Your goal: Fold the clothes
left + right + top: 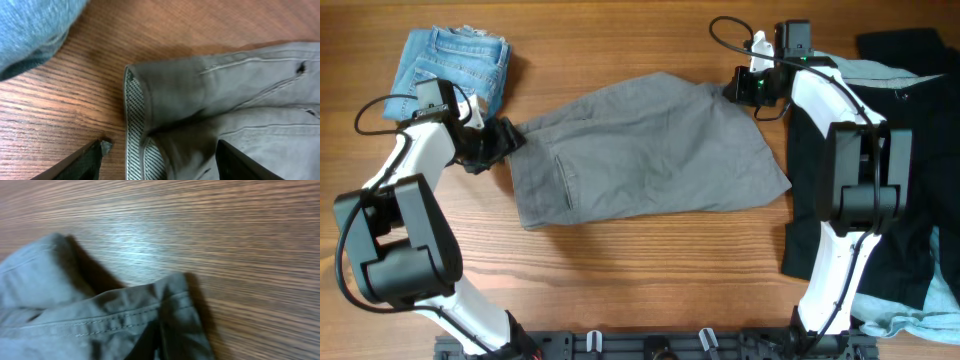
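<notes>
Overhead, grey shorts [640, 150]: lie flat across the middle of the frame on the wooden table [650, 280], with the waistband end to the left and a leg corner at the upper right. They look laid open so that a fold can be taken.
Overhead, left gripper [498, 140]: sits at the left edge of the grey shorts, at the waistband end, and is probably placed to take that edge.
Overhead, right gripper [745, 88]: sits at the upper-right corner of the grey shorts. This view does not show how its jaws stand.
Overhead, other clothes: the denim shorts [455, 60] are bunched at the upper left, apart from the grey pair. The black shorts [920, 160] and pale-blue garment [910, 72] are heaped along the right edge, likely set aside for later.
Left wrist, fingers [85, 162]: two dark tips at the bottom of the frame are spread wide. The waistband corner lies between them and is not pinched.
Left wrist, striped lining [132, 125]: shows at the waistband's end, left of centre. The denim fills the upper-left corner.
Right wrist, hem corner [175, 305]: the stitched grey cloth takes up the lower left of the frame, and the rest is bare wood.
Right wrist, jaws: the fingers show only as a dark patch at bottom centre, and they are closed.
Step in hand: I judge that the left arm is lining up at the waistband end for a grasp, while the right gripper is already closed at the opposite end.
</notes>
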You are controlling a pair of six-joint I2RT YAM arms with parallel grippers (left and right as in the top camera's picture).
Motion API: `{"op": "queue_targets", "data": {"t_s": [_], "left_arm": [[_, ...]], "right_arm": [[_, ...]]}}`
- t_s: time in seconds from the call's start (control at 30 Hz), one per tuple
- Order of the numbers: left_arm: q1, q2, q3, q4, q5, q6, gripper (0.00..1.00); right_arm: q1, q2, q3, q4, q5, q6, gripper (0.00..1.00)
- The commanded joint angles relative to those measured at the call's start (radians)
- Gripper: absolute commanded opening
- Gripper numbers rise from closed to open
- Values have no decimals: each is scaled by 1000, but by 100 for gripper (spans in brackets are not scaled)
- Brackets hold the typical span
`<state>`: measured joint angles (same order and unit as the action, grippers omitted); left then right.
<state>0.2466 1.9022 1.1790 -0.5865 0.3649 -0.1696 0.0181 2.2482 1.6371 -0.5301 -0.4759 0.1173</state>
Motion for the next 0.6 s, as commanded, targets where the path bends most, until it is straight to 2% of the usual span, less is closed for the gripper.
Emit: {"op": "queue_targets", "data": {"t_s": [0.0,0.13,0.23,0.27,0.3,0.33,0.37,0.4,0.43,0.47,0.5,0.57], "left_arm": [[-3,26,-4,-5,10,5,73],[-3,26,-4,10,55,5,76],[-2,26,-4,64,74,-18,72],[-3,26,-4,76,72,-18,64],[-2,26,-4,87,71,-18,47],[-2,26,-4,90,68,-19,34],[-3,26,-4,94,69,-51,15],[-2,26,-4,90,70,-76,10],[2,26,-3,87,77,-94,11],[6,26,-3,83,91,-105,12],[14,24,-3,78,111,-105,4],[35,22,-3,73,142,-108,4]], "right_arm": [[-37,-39,6,1,-141,-37,4],[-56,-110,6,-26,-154,-37,4],[-56,-113,6,-55,-154,-37,4],[-56,-113,6,-58,-154,-37,4],[-56,-113,6,-59,-150,-37,4],[-56,-113,6,-59,-145,-36,4],[-56,-113,6,-60,-126,-35,11],[-55,-112,6,-62,-85,-36,20],[-55,-112,5,-64,-50,-36,24],[-55,-112,5,-66,-24,-36,27],[-55,-112,5,-66,-16,-37,28],[-55,-112,5,-63,-17,-36,31]]}}
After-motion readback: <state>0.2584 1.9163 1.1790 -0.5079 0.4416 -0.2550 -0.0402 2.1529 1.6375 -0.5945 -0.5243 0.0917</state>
